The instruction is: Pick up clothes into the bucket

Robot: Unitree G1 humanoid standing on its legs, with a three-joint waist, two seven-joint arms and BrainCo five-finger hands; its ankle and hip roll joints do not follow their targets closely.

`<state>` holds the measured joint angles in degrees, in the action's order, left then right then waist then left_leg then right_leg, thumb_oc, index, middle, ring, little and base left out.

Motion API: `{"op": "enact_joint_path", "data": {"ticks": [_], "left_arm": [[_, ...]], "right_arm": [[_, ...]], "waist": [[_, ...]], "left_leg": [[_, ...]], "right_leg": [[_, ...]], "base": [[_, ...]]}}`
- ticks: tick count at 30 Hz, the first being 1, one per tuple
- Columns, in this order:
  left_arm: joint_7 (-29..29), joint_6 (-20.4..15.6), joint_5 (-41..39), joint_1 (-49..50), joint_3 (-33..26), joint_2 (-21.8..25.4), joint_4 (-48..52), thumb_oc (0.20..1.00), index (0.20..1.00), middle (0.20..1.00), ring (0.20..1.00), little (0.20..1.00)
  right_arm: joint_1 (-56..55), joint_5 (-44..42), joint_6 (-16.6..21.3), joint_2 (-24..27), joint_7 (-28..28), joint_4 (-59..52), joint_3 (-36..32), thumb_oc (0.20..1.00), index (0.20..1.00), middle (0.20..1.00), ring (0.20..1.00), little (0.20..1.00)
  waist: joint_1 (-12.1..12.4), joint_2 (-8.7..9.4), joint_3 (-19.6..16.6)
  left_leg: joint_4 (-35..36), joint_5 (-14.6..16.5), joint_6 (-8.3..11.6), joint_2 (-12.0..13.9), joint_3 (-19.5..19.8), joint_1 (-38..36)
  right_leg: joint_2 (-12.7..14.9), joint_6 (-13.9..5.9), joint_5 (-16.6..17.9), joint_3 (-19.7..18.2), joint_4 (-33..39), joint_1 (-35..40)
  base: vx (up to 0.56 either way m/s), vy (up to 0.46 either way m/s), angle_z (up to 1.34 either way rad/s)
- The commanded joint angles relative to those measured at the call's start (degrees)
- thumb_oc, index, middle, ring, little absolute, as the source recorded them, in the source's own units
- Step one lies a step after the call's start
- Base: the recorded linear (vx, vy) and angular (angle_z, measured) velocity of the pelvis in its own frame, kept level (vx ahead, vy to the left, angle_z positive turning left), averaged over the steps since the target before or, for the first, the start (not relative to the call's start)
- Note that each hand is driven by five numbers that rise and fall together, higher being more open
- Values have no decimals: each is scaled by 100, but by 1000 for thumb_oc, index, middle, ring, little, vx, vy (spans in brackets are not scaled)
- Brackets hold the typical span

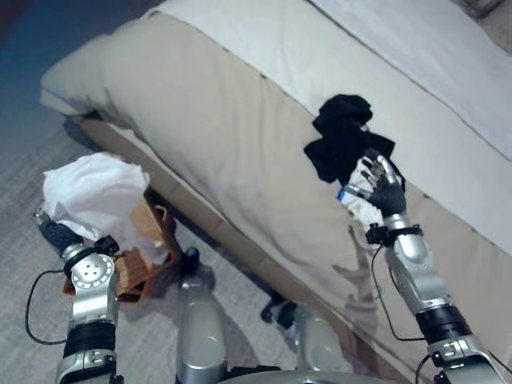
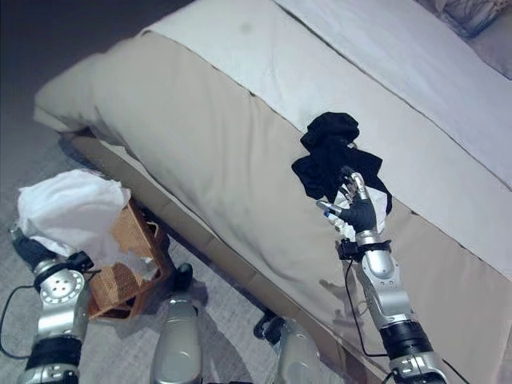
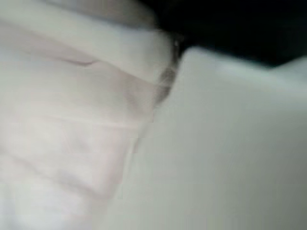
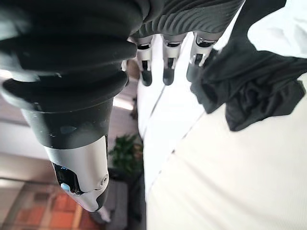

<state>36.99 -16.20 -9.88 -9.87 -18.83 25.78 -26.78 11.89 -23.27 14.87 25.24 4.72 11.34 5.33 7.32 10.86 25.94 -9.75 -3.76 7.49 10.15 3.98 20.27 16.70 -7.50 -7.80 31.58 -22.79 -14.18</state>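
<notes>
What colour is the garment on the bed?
Black garment, clearest in the right eye view.

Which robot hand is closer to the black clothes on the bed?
Right. The right robot hand is at the black clothes. The left arm is down by the basket, its hand under white cloth.

Silver-grey arms; right hand (image 1: 382, 186) dark ribbed, with silver dark-tipped fingers.

Soft, even indoor light falls on the bed (image 1: 240, 144), while the floor (image 1: 32, 48) at the upper left corner sinks into dimness. The left wrist view is heavily blurred, a pale smear of white cloth (image 3: 72, 120). The black garment (image 4: 249, 81) reads sharp in the right wrist view.
</notes>
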Motion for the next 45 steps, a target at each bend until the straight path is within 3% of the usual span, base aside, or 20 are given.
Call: {"op": "enact_joint_path", "data": {"ticks": [1,9,13,23,30,34,45], "left_arm": [[542,-387,-132,-350,-299,759,105,200,200,200,200,200],[1112,-263,-15,-632,-476,1611,-257,200,200,200,200,200],[936,-198,-353,-913,-415,2142,-1359,200,200,200,200,200],[508,103,-378,-1298,86,2528,-2522,200,200,200,200,200],[286,219,-220,-1399,360,2623,-2599,200,200,200,200,200],[-136,321,-122,-1336,594,2628,-2645,200,200,200,200,200],[-388,536,146,-1528,885,2888,-2913,200,200,200,200,200]], "right_arm": [[40,-329,531,-144,179,-441,45,1000,1000,1000,1000,1000],[-74,-715,799,-218,262,-687,187,1000,1000,1000,1000,1000],[-115,-928,871,-207,210,-758,308,1000,1000,1000,1000,1000],[-293,-1301,1085,-114,89,-1026,324,1000,1000,1000,1000,1000],[-345,-1370,1114,-98,84,-1016,225,1000,1000,1000,1000,1000],[-260,-1380,1094,-53,79,-966,135,1000,1000,1000,1000,1000],[-177,-1458,1053,126,-27,-1155,-25,1000,1000,1000,1000,1000]], "waist": [[91,399,17],[76,695,324],[-4,837,356],[-200,1170,272],[-277,1199,243],[-313,1147,260],[-441,1088,261]], "left_leg": [[-509,353,125,250,320,299],[-1150,540,46,220,549,1062],[-1447,635,22,234,655,1387],[-1812,767,-10,283,853,1843],[-1860,786,-38,273,900,1956],[-1841,792,-53,256,878,1968],[-2147,914,-126,239,917,2201]], "right_leg": [[67,-328,433,79,172,220],[62,-351,375,212,-181,-243],[67,-341,297,273,-389,-455],[-37,-309,191,381,-584,-747],[-62,-317,209,449,-593,-826],[-58,-330,261,430,-517,-839],[-58,-367,292,365,-579,-988]], "base": [[-23,-45,12],[-14,-18,12],[32,-5,4],[17,-13,6],[6,6,2],[0,0,0],[-1,13,0]]}}
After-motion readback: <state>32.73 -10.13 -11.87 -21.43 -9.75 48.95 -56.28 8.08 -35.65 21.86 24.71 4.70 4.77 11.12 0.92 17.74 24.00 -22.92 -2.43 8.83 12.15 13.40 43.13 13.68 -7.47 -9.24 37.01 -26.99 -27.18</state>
